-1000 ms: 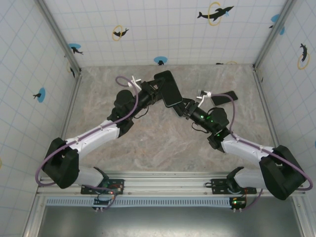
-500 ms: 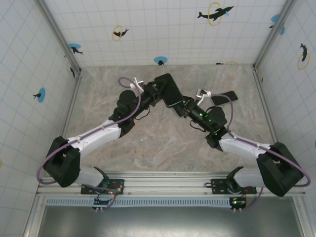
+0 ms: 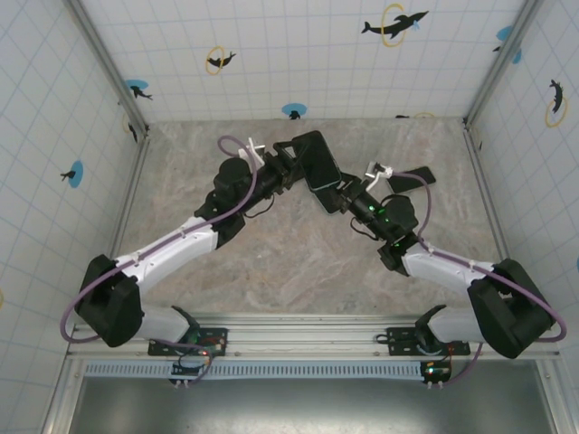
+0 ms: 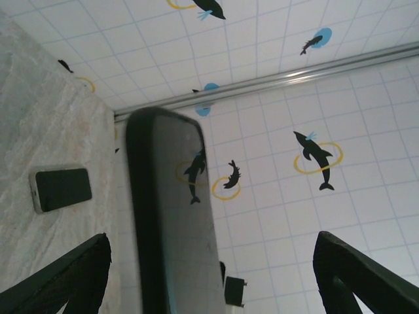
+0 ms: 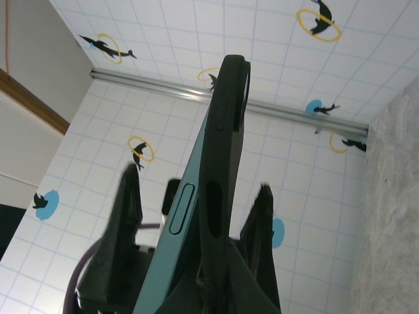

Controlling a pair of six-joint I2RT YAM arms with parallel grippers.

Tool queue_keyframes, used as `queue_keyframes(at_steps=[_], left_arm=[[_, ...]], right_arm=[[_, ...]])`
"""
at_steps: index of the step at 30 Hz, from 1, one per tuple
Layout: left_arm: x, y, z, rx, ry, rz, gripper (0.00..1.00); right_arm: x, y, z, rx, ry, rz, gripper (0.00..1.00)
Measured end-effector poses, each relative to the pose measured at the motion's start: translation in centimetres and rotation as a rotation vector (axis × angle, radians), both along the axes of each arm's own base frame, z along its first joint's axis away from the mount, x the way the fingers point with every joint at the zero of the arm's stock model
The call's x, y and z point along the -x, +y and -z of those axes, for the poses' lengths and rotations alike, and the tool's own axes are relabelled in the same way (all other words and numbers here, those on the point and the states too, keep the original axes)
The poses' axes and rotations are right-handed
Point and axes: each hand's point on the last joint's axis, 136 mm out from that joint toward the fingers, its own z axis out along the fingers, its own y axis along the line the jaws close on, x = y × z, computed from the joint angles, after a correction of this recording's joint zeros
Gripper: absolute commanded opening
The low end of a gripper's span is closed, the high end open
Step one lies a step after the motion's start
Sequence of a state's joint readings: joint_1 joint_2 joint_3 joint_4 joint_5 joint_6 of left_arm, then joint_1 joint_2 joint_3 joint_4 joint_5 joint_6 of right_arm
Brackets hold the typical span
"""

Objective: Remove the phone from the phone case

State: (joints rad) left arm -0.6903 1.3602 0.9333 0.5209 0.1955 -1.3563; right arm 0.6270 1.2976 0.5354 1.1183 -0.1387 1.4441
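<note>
A teal phone in a black case is held up in the air between both arms. In the right wrist view the phone's teal edge stands between my fingers, and the black case is peeled away from it along one side. My right gripper is shut on the phone's lower end. In the left wrist view the dark case rim and the reflecting screen rise between the fingers of my left gripper. That gripper is open wide and touches neither side.
A second dark phone lies flat on the marble floor at the back right, also in the left wrist view. Tiled walls with dolphin stickers close in the far side and both flanks.
Both arms have barely moved, keeping the phone in about the same place. My left gripper has opened wide.
</note>
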Motion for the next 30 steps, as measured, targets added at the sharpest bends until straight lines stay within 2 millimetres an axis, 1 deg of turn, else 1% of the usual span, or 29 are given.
queue_keyframes(at_steps=[3, 5, 7, 10, 12, 17, 19, 23, 30], left_arm=[[0.9, 0.6, 1.5, 0.003, 0.056, -0.009, 0.81], [1.7, 0.3, 2.4, 0.006, 0.090, -0.001, 0.80], [2.6, -0.2, 3.0, 0.011, 0.119, 0.009, 0.78], [4.0, -1.0, 3.2, 0.041, 0.154, 0.027, 0.74], [4.7, -1.6, 3.0, 0.064, 0.173, 0.040, 0.72], [6.1, -2.8, 2.8, 0.096, 0.201, 0.071, 0.69], [6.4, -3.1, 2.4, 0.115, 0.202, 0.073, 0.68], [6.0, -3.2, 1.7, 0.168, 0.198, 0.062, 0.65], [5.4, -3.5, 1.9, 0.200, 0.209, 0.048, 0.63]], right_arm=[[-0.7, -0.8, -0.1, 0.004, -0.013, 0.057, 0.03], [-1.2, -1.2, 0.0, 0.010, -0.021, 0.088, 0.03], [-1.7, -1.3, 0.5, 0.025, -0.020, 0.110, 0.03], [-2.5, -1.1, 1.7, 0.061, -0.010, 0.127, 0.03], [-2.9, -0.8, 2.3, 0.085, -0.009, 0.133, 0.03], [-3.5, -0.4, 2.7, 0.114, -0.023, 0.139, 0.03], [-3.6, -0.2, 2.5, 0.115, -0.033, 0.137, 0.03], [-3.5, -0.2, 2.2, 0.120, -0.053, 0.138, 0.03], [-3.4, -0.1, 2.2, 0.137, -0.071, 0.133, 0.02]])
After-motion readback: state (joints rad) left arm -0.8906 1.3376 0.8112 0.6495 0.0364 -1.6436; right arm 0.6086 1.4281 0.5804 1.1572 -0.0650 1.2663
